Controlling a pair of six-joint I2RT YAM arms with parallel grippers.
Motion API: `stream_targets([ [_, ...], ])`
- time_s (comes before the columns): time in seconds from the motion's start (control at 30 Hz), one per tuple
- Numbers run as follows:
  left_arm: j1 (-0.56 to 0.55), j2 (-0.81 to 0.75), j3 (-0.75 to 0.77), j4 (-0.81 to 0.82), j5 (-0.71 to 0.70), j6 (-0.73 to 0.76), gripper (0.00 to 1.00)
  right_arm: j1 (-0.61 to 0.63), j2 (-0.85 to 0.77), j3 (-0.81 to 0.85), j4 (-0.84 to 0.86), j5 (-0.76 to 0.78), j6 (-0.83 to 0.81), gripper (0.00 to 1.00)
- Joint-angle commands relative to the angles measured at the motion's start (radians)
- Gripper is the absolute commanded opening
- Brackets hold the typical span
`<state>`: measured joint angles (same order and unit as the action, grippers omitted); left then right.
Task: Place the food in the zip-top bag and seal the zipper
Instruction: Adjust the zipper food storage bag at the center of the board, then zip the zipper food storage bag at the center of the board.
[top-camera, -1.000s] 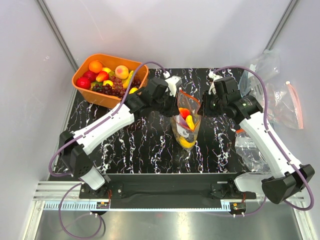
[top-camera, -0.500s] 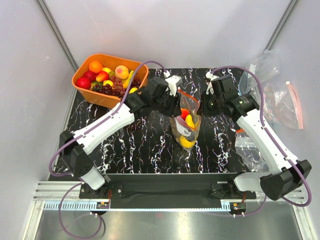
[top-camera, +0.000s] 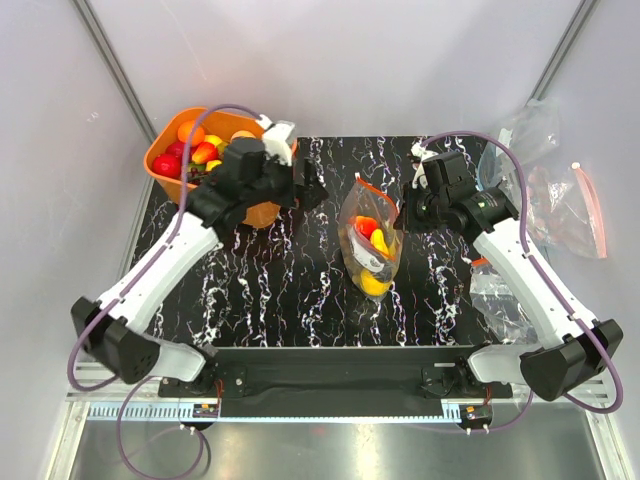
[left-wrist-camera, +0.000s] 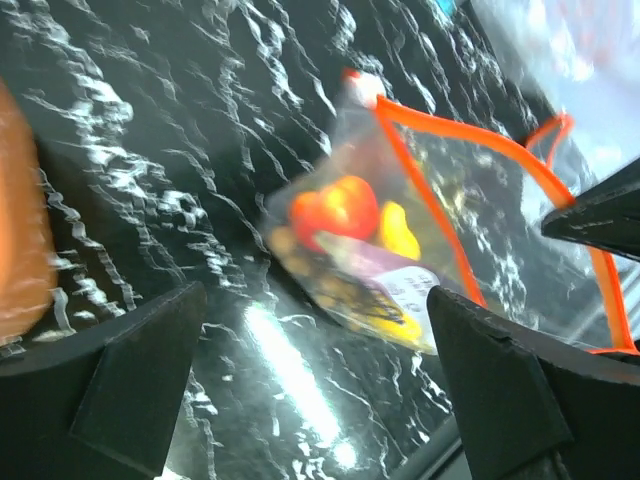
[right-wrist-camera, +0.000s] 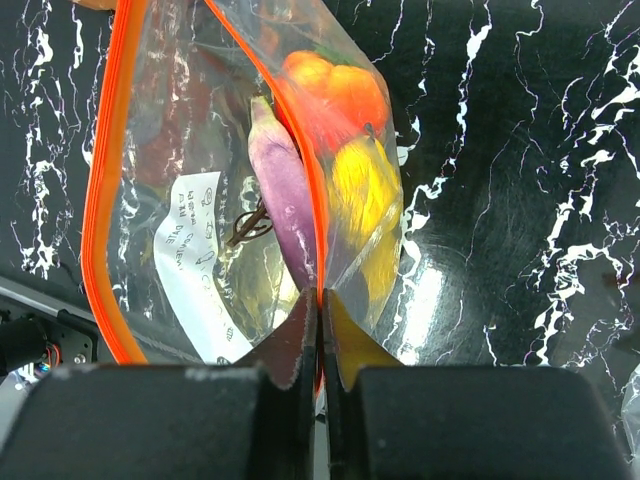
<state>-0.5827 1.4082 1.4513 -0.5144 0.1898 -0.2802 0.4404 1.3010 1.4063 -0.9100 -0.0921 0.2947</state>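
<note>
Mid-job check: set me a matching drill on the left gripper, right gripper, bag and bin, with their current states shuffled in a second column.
Things:
1. left gripper
2. right gripper
3. bag
4. bin

States:
A. orange, at the far left
B. shut on the zipper
C. open, holding nothing
D. food inside, mouth unsealed

Pairs: 1-C, 2-B, 3-D, 4-A
</note>
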Motion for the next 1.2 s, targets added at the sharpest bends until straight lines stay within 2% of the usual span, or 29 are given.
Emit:
stream_targets([
  [0.0,0.063,-0.063,-0.095,0.215,0.178,0.022,0.99,0.0,0.006,0.002,0.03,0.006,-0.017,0.05],
  [0.13,0.092,-0.017,-0.138,0.35,0.302,0.102,0.99,0.0,0.015,0.008,0.03,0.012,-0.031,0.04],
  [0.37,0.092,0.072,-0.197,0.585,0.323,0.24,0.97,0.001,0.034,0.051,0.016,0.008,-0.048,0.04],
  [0.57,0.092,0.162,-0.161,0.637,0.388,0.274,0.97,0.0,0.03,0.063,0.013,0.002,-0.052,0.05],
  [0.7,0.095,0.288,-0.07,0.631,0.468,0.329,0.97,0.0,0.034,0.076,0.005,-0.009,-0.055,0.06],
  [1.03,0.095,0.492,0.132,0.645,0.663,0.283,0.98,0.0,0.038,0.094,-0.012,-0.021,-0.077,0.08],
  [1.1,0.096,0.514,0.123,0.744,0.717,0.196,0.91,0.001,0.041,0.091,-0.007,-0.027,-0.083,0.08],
  [1.13,0.095,0.523,0.123,0.778,0.782,0.17,0.66,0.001,0.043,0.091,-0.006,-0.028,-0.081,0.08],
  [1.17,0.096,0.535,0.13,0.841,0.813,0.114,0.51,0.001,0.046,0.089,-0.007,-0.031,-0.085,0.08],
])
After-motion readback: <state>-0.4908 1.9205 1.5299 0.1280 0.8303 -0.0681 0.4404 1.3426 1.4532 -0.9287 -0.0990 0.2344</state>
